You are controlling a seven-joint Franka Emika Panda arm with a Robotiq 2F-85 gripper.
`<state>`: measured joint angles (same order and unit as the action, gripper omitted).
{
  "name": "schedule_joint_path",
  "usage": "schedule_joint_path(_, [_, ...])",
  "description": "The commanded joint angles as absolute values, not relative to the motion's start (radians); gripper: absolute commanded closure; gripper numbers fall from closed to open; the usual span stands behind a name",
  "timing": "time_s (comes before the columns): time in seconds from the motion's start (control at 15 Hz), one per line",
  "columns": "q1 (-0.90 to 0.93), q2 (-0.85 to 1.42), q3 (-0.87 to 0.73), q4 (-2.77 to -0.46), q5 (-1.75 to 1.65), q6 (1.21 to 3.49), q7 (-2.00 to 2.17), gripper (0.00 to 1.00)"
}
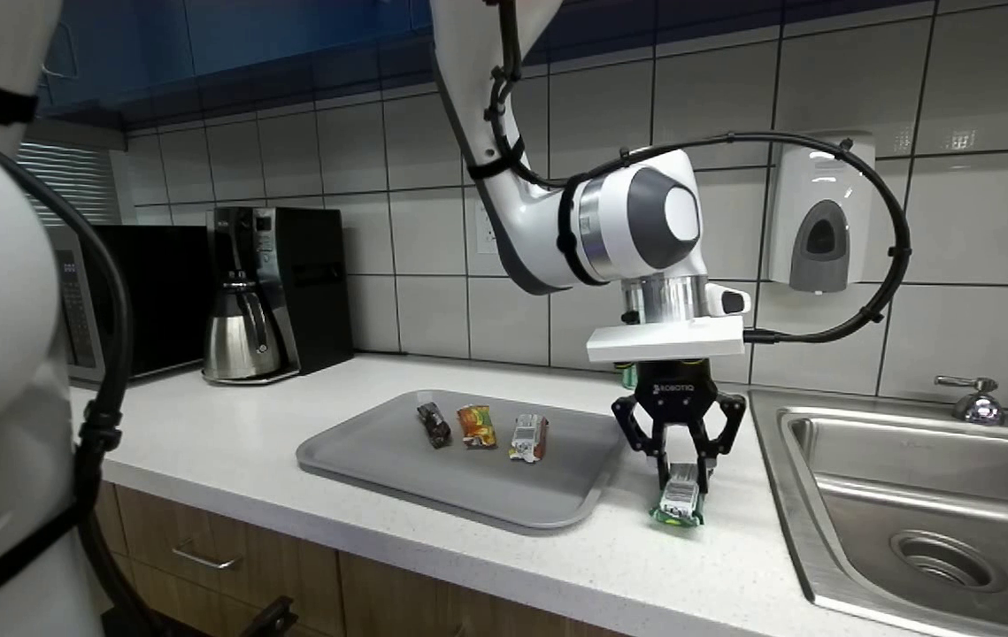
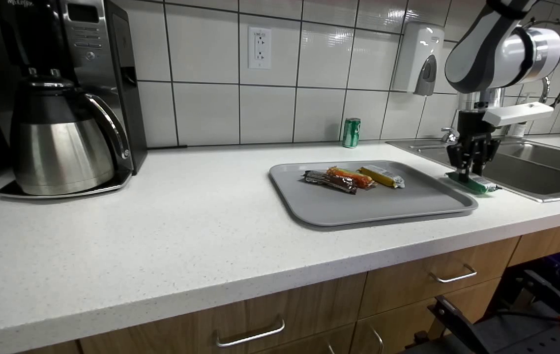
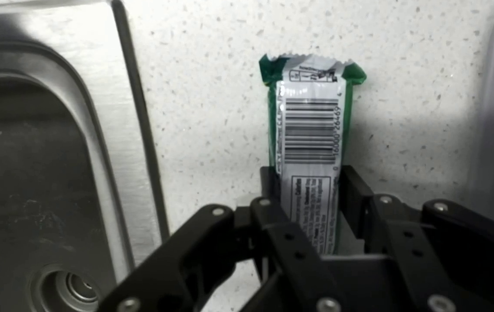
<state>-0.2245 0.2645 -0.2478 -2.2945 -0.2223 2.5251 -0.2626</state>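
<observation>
My gripper [image 1: 683,482] points down at the counter beside the sink. It is shut on a green-wrapped bar [image 1: 679,506]. In the wrist view, one finger lies against each long side of the bar [image 3: 309,130], whose white barcode side faces up. The bar rests on or very close to the counter; its near end is hidden by the gripper. Both exterior views also show the gripper [image 2: 471,176] around the bar [image 2: 485,186]. A grey tray [image 1: 450,482] lies beside it with a dark brown bar [image 1: 434,425], an orange-yellow packet [image 1: 476,426] and a white-backed yellow bar [image 1: 528,438].
A steel sink [image 1: 791,522] borders the gripper on one side; its rim [image 3: 129,130] is close in the wrist view. A green can [image 2: 351,132] stands by the tiled wall. A soap dispenser [image 1: 822,212] hangs above. A coffee maker [image 2: 63,142] stands beyond the tray.
</observation>
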Motion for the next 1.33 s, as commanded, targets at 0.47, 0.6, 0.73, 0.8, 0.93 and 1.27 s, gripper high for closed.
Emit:
schedule_joint_path(0.47, [-0.213, 0.131, -0.205, -2.343, -0.209, 2.512, -0.276, 0.86])
schedule_joint_path(0.6, [-0.200, 0.123, -0.192, -2.357, -0.213, 2.513, -0.275, 0.86])
schedule_joint_path(0.73, [-0.184, 0.111, -0.177, -2.370, -0.219, 2.512, -0.270, 0.86])
schedule_joint_path(0.8, [-0.176, 0.106, -0.169, -2.377, -0.222, 2.511, -0.269, 0.86])
schedule_joint_path(0.93, [-0.161, 0.093, -0.154, -2.397, -0.222, 2.518, -0.276, 0.86])
schedule_joint_path(1.27, [-0.116, 0.081, -0.122, -2.438, -0.238, 2.519, -0.251, 0.86])
